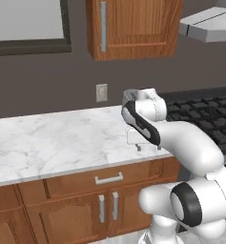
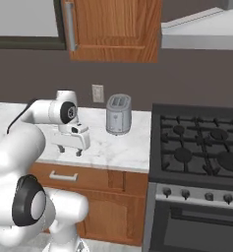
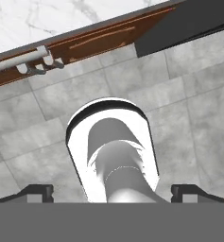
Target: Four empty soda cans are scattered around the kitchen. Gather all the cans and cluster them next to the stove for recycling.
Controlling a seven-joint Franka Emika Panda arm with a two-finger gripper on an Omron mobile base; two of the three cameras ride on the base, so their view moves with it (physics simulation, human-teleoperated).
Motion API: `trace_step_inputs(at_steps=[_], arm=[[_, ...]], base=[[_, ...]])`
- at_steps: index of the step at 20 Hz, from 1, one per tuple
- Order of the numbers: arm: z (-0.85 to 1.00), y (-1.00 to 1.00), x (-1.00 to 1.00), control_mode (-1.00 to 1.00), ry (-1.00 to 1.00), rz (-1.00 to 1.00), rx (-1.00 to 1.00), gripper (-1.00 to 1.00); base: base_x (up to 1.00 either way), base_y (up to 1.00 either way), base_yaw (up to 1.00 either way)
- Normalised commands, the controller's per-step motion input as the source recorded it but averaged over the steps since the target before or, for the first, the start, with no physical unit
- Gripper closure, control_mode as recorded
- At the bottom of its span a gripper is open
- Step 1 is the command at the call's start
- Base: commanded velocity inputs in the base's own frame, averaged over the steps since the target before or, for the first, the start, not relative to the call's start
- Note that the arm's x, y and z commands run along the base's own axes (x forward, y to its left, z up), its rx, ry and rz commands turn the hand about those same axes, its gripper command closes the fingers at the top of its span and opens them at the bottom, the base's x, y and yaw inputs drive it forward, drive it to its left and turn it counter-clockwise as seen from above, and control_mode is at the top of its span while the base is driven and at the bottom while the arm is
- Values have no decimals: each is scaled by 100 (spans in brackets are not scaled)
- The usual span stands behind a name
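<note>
Plenty of bare marble counter in front of my spread, empty pincer; black-grated stove apparently just right of it.

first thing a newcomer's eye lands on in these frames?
The white arm, folded in front of the marble counter with its open pincer pointing down near the front edge, holding nothing. Next, the steel toaster standing on the counter by the wall, just left of the black stove. No red cans are visible on this stretch of counter.
</note>
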Motion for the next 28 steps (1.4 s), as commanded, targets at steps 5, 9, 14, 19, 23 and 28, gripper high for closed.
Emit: trace_step_inputs(at_steps=[5, 9, 14, 19, 23, 28], arm=[[0, 0, 0, 100, 0, 0, 0, -100], [0, 0, 0, 100, 0, 0, 0, -100], [0, 0, 0, 100, 0, 0, 0, -100], [0, 0, 0, 100, 0, 0, 0, -100], [0, 0, 0, 100, 0, 0, 0, -100], [0, 0, 0, 100, 0, 0, 0, -100]], base=[[15, 78, 8], [14, 85, 4], [15, 85, 3], [16, 82, 3], [20, 69, 2], [22, 70, 4]])
